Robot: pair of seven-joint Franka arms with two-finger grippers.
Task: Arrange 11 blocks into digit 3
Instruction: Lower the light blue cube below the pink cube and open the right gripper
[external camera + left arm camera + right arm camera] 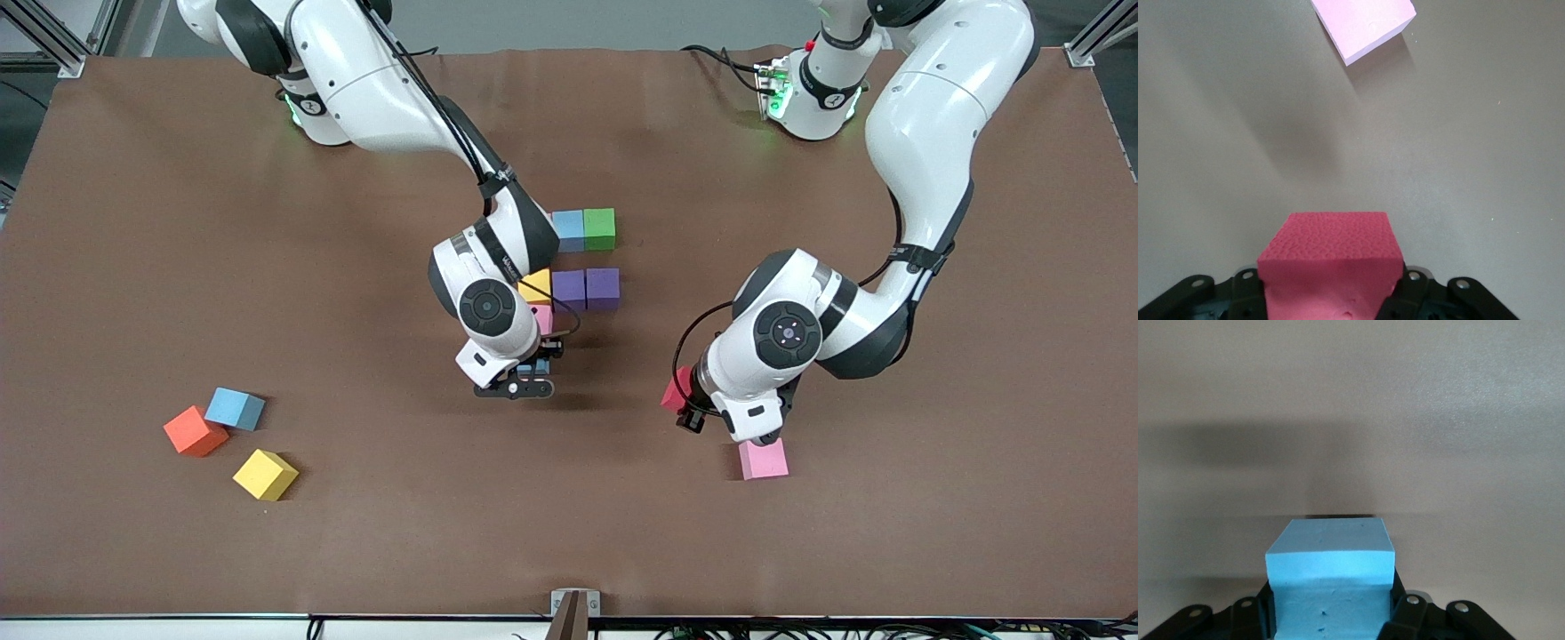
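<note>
Two cubes are in hand right now. Left gripper (pixel 692 411) is clamped on a red matte foam cube (pixel 1330 267), pinched on opposite flat side faces, held well above the brown counter (pixel 178 267). Right gripper (pixel 526 372) is clamped on a light blue matte foam cube (pixel 1330 583), same side-face pinch, low over the counter just beside the pink foam cube (pixel 541 317) at the open end of the unfinished figure.

Handling, judged: foam looks light, soft and grippy; faces show dents, so a hard squeeze will likely deform it. Best hold is mid-height on parallel faces, square to the edges.

Left arm reaches in from its base, elbow bent, wrist pointing down; a loose pink matte foam cube (pixel 764 460) lies on the counter just beside its gripper. Right arm stretches to mid-counter, wrist down, over the figure's column.

Partial figure beside the right gripper: light blue cube (pixel 569 229) touching green cube (pixel 600 228); yellow cube (pixel 534 286) and two purple cubes (pixel 586 289) touching in a row.
</note>
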